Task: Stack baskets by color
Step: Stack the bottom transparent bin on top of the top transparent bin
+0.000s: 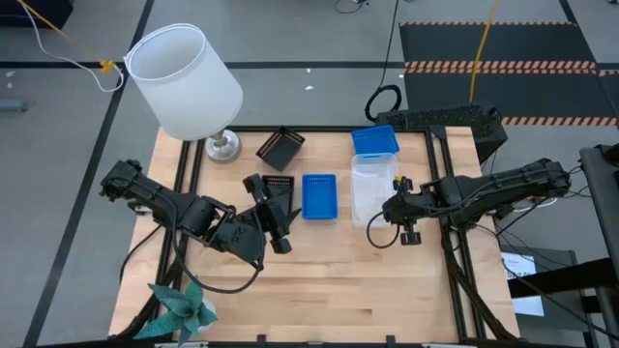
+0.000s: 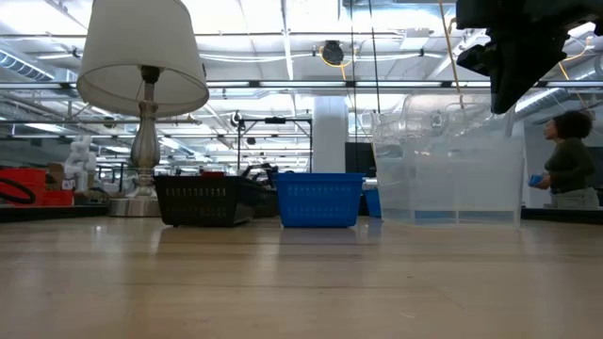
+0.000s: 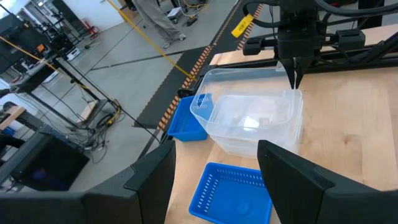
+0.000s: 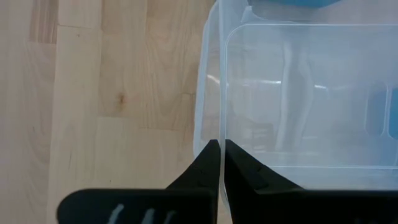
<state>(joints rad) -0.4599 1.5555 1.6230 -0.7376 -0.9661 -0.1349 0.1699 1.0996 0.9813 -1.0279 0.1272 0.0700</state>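
nearest the front edge of the wooden desk (image 1: 319,290) sits a teal paper ornament (image 1: 179,307), clear of the work. further in, the left gripper (image 1: 278,215) hovers high with its jaws open and empty, just beside a black perforated plastic basket (image 1: 278,186) and near a bright blue perforated plastic basket (image 1: 319,196) lying flat. to the right, the right gripper (image 4: 221,163) hangs with its jaws pressed shut, holding nothing, tips right over the near wall of the clear translucent plastic baskets (image 1: 370,189), which seem nested into one pile. beyond them lies another blue basket (image 1: 375,141), touching the clear pile, and a second black basket (image 1: 280,147) near the white-shaded lamp (image 1: 186,82). the blues and blacks look unstacked. my worry: shut jaws descending onto that thin clear wall would shove or tip the light pile into the blue basket behind rather than grip it.
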